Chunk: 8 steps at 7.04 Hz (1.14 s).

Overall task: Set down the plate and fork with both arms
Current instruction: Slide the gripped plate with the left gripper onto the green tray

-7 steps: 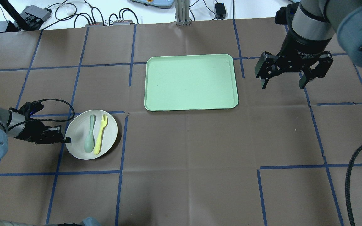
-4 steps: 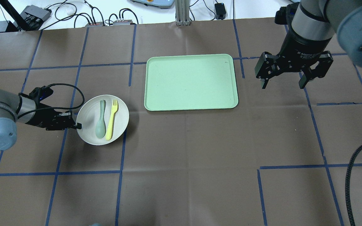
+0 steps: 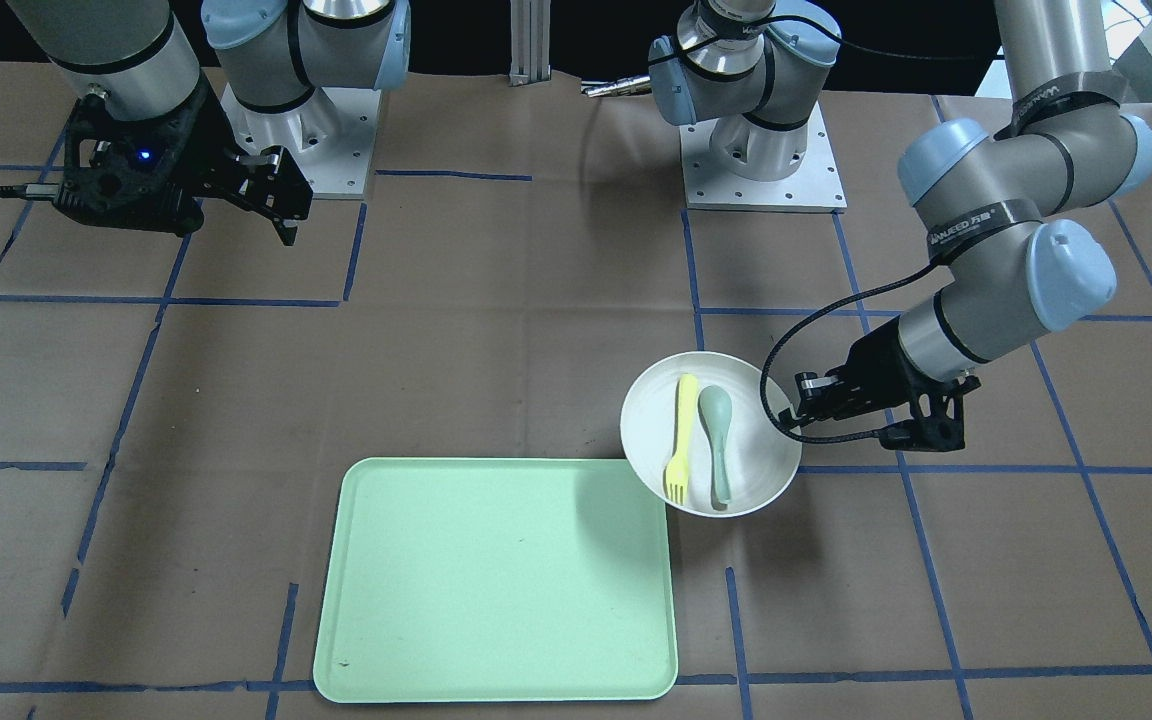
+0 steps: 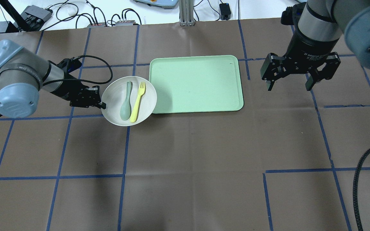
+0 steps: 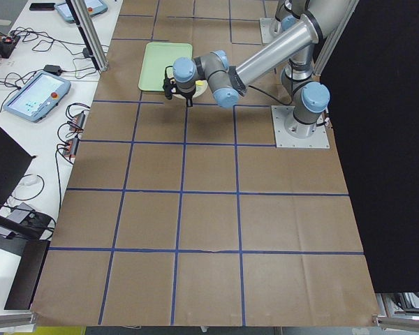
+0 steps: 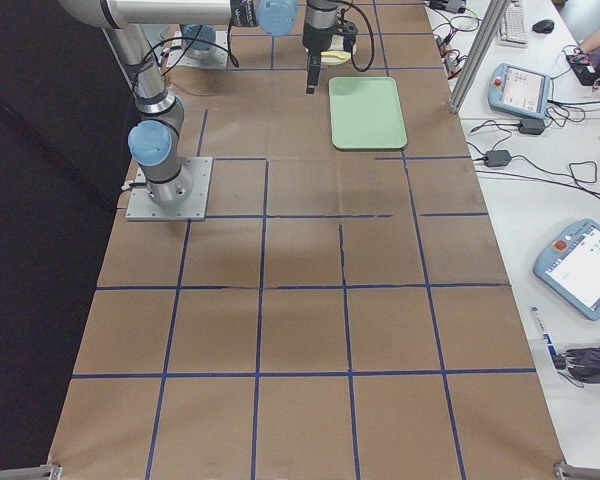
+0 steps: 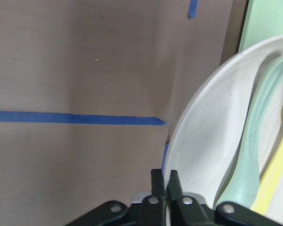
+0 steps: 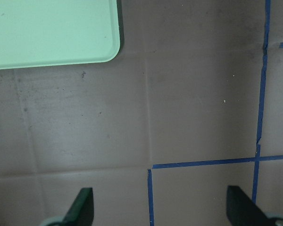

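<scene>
The off-white plate [image 4: 114, 106] is held above the table, its right edge over the left rim of the light-green tray [image 4: 194, 84]. The pale-yellow fork [image 4: 138, 101] and a grey-green spoon [image 4: 126, 101] lie in it. My left gripper [image 4: 102, 104] is shut on the plate's left rim; the pinch shows in the left wrist view [image 7: 164, 181]. In the front view the plate [image 3: 651, 440], fork [image 3: 681, 422] and left gripper [image 3: 791, 412] show too. My right gripper [image 4: 291, 84] hangs open and empty right of the tray; it also shows in the front view [image 3: 281, 205].
Blue tape lines cross the brown table cover. Cables and boxes lie along the far edge [image 4: 108, 19], and a black cable [image 4: 365, 173] curves in at the right. The right wrist view shows the tray's corner [image 8: 52, 33].
My left gripper has carried the plate with fork and spoon up and to the right, from the table's left to the tray's left edge. The right arm has not moved.
</scene>
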{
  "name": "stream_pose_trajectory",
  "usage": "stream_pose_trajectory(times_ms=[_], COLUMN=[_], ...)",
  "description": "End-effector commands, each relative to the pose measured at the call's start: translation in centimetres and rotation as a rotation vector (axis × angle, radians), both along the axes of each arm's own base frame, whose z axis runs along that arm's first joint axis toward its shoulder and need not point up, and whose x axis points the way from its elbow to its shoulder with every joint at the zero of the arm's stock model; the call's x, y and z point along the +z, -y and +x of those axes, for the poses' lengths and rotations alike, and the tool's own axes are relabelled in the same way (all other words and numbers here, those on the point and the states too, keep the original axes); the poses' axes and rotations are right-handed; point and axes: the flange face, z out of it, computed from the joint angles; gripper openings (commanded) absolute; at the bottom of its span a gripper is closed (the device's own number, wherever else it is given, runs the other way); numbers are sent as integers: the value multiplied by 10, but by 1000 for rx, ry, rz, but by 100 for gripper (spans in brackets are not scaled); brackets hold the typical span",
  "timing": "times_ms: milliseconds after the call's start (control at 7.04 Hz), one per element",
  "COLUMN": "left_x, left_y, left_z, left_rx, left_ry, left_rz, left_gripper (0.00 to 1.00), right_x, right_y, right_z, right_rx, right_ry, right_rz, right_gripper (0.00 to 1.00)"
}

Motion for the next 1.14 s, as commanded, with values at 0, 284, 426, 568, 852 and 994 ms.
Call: stream_pose_trajectory(times_ms=[0,284,426,568,852,994], left_x=[-7,-29,-40,-50,-64,-75], left_y=[55,106,120,137,165,167], left_z=[-72,-135,-166,-173,-189,-194], left_rx=[-48,-109,-117,-125,-136,-144], left_ry=[7,11,13,15,14,16], left_rz=[20,17,29,11,-5,5], left_gripper=[10,11,11,11,13,13], right_x=[0,1,1,1,1,0], right_y=[0,0,0,0,0,0], right_z=[0,0,0,0,0,0], right_rx=[0,0,0,0,0,0], right_ry=[0,1,1,0,0,0], right_rz=[0,-2,-2,-2,-3,0], right_gripper=[100,100,100,100,100,100])
